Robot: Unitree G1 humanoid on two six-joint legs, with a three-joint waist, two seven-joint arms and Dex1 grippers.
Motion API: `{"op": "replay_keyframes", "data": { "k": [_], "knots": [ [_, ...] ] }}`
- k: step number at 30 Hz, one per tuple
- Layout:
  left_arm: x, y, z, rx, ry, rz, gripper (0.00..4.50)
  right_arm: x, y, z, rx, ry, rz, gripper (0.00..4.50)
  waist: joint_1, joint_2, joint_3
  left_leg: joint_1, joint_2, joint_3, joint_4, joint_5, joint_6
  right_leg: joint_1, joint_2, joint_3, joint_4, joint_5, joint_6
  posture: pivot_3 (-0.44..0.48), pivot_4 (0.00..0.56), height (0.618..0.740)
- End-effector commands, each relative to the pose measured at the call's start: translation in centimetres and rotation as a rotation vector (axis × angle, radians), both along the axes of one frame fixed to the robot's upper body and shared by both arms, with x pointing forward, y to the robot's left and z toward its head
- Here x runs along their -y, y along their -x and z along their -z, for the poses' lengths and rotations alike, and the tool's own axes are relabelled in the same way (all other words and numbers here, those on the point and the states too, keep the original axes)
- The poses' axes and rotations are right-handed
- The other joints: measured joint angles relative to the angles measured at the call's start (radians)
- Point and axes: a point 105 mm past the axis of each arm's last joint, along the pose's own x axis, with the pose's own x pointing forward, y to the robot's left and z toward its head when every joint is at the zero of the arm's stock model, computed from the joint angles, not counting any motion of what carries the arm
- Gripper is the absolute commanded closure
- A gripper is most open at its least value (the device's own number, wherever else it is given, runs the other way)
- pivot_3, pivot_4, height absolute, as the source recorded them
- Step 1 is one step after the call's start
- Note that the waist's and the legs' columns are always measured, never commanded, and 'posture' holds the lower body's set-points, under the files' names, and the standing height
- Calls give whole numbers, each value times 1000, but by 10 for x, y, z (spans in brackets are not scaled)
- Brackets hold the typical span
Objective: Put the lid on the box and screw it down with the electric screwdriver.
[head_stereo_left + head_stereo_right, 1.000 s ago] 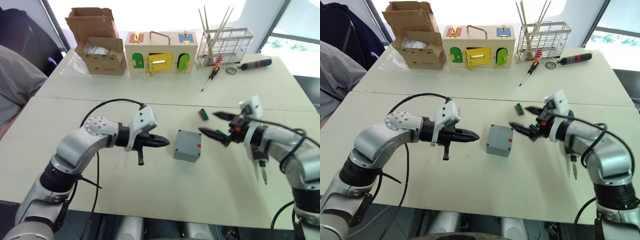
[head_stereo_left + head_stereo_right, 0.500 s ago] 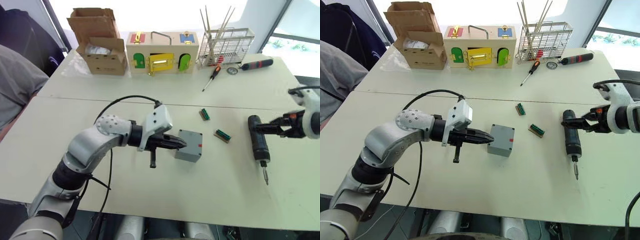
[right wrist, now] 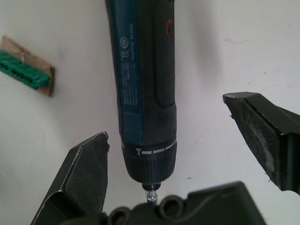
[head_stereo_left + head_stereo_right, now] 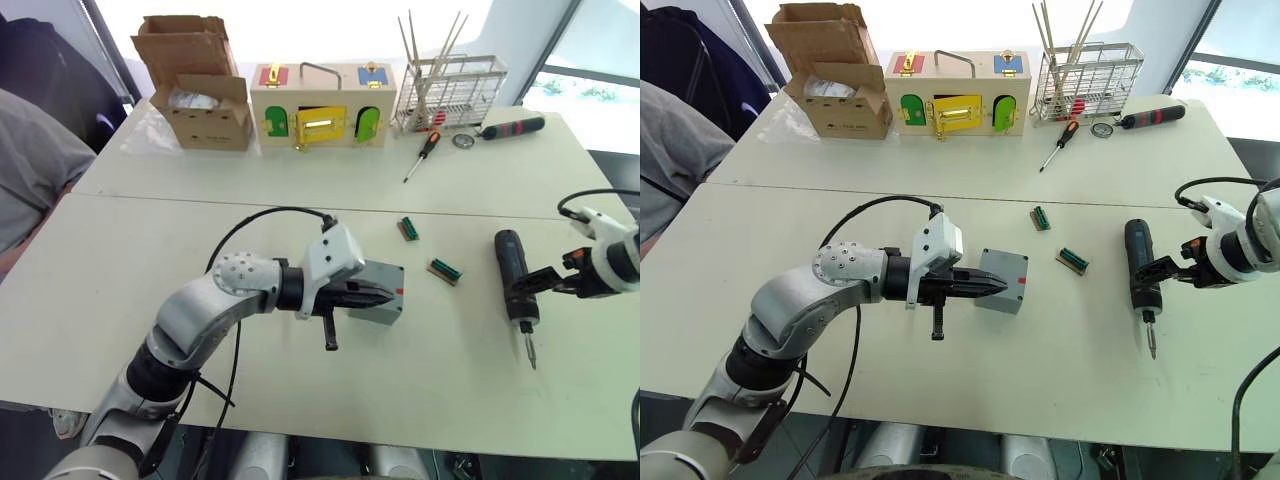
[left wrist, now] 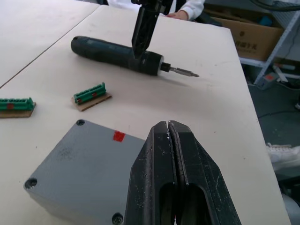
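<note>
White table (image 4: 200, 230), electric screwdriver (image 3: 145, 93), label unreadable

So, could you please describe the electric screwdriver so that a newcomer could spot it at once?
Look at the near half of the pale table, towards the robot's right. There the thick black cylindrical electric screwdriver lies flat, its metal bit pointing at the near edge. The thin orange-handled screwdriver lies far back, by the wire rack.

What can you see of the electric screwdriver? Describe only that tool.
The electric screwdriver is a thick, dark cylinder with a ridged collar and a thin metal bit. It lies flat on the pale table, bit toward the robot. The open right gripper straddles its collar end, fingers apart from it.
</note>
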Motion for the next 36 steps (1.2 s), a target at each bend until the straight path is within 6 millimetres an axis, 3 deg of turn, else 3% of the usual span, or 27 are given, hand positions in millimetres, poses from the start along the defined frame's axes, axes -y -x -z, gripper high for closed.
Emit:
{"op": "replay_keyframes", "data": {
  "k": [1,8,11,16,27,32,36],
  "knots": [
    [6,9,-7,38,22,21,4500,-3,-5,-8,18,-5,-14,31,0,0,0,0,0,0,0,1,-2,0,0,0,0,0,0,0,150,740],
    [2,5,-4,47,6,-10,4500,-1,-9,5,-17,18,-16,31,0,0,0,0,0,0,0,1,-2,0,0,0,0,0,0,0,150,740],
    [0,3,-4,49,5,-24,4500,-4,-10,8,-28,17,-21,754,0,0,0,0,0,0,0,1,-2,0,0,0,0,0,0,0,150,740],
    [-3,1,-4,53,0,-39,4500,-4,-8,13,-53,25,-23,2555,0,0,0,0,0,0,0,1,-2,0,0,0,0,0,0,0,150,740],
    [-10,-7,-4,59,-12,-65,4500,-1,-10,14,-42,12,7,2652,1,0,0,0,0,0,0,1,-2,0,0,0,0,0,0,0,150,740],
    [-18,-16,-6,59,-15,-88,4500,-1,-50,-49,257,-117,131,2652,-6,4,2,0,-1,3,0,1,-2,-1,-1,1,0,0,0,0,150,740],
    [-27,-29,-10,56,-14,-114,4500,-3,-67,-133,665,-287,153,2652,-1,6,2,-2,-1,5,-4,2,-4,-8,-1,1,2,0,0,0,150,740]
  ]
}}
